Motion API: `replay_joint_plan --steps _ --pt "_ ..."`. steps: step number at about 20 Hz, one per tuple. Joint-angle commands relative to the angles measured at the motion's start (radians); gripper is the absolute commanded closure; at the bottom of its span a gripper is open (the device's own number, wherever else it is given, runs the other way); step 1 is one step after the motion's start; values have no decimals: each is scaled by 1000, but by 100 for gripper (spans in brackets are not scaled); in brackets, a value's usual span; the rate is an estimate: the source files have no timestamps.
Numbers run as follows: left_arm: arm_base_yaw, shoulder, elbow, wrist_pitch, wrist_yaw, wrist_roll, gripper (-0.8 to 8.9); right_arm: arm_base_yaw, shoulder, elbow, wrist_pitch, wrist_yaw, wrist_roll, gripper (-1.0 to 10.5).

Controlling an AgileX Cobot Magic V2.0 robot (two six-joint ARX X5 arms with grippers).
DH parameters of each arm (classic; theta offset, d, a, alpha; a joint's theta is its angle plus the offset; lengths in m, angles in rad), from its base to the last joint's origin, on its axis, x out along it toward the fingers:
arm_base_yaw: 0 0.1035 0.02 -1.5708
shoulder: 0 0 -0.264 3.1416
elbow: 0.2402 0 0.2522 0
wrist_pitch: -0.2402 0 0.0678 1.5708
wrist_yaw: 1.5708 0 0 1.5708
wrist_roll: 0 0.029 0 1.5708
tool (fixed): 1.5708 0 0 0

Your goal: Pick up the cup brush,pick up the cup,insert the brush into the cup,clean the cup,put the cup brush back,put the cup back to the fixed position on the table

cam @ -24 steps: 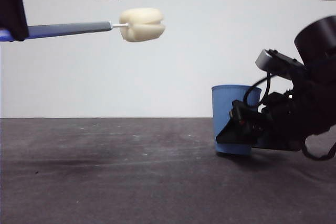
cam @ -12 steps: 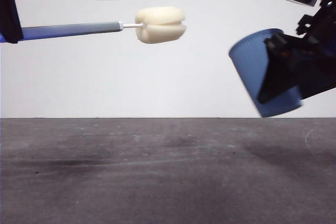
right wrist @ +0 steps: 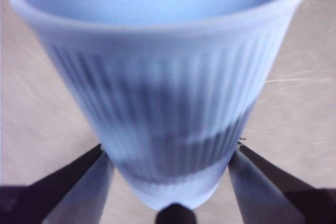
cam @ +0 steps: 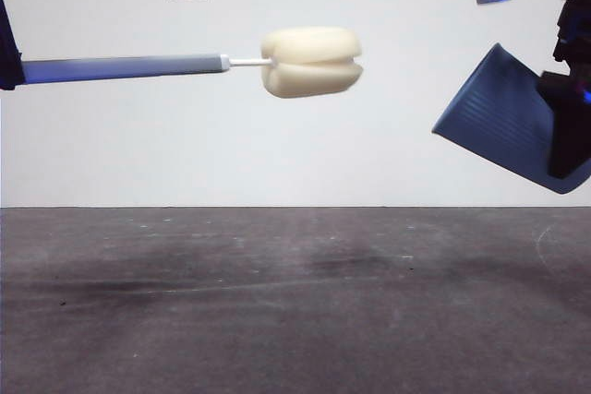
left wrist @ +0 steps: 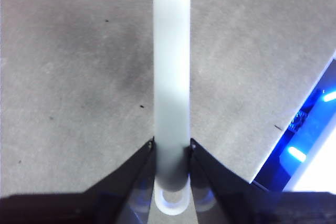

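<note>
Front: cup brush (cam: 185, 65) level, cup (cam: 503, 117) tilted, both aloft | wrists: jaws clamp handle, cup base

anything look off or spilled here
Nothing stands out. The blue ribbed plastic cup is tilted in mid-air in the right gripper, mouth facing the cream sponge head of the grey-handled cup brush; nothing spilled.
</note>
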Motion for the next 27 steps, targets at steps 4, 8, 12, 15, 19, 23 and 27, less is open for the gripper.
replay_joint_plan --steps 4,8,12,15,19,23,27 --pt "-72 63 -2 5 0 40 822 59 32 16 21 141 -259 959" --pt "-101 122 -2 40 -1 16 822 107 32 17 43 178 -332 959" --pt "-115 148 -2 58 0 13 822 155 49 17 64 257 -425 959" --pt "-121 148 -2 63 0 9 822 192 84 17 73 277 -462 959" --pt "-121 151 -2 65 4 -2 822 242 124 17 119 292 -468 959" --pt "-121 206 -2 65 36 -13 822 283 143 17 137 301 -492 959" --pt "-157 269 -2 161 71 -44 822 324 150 17 141 300 -516 959"
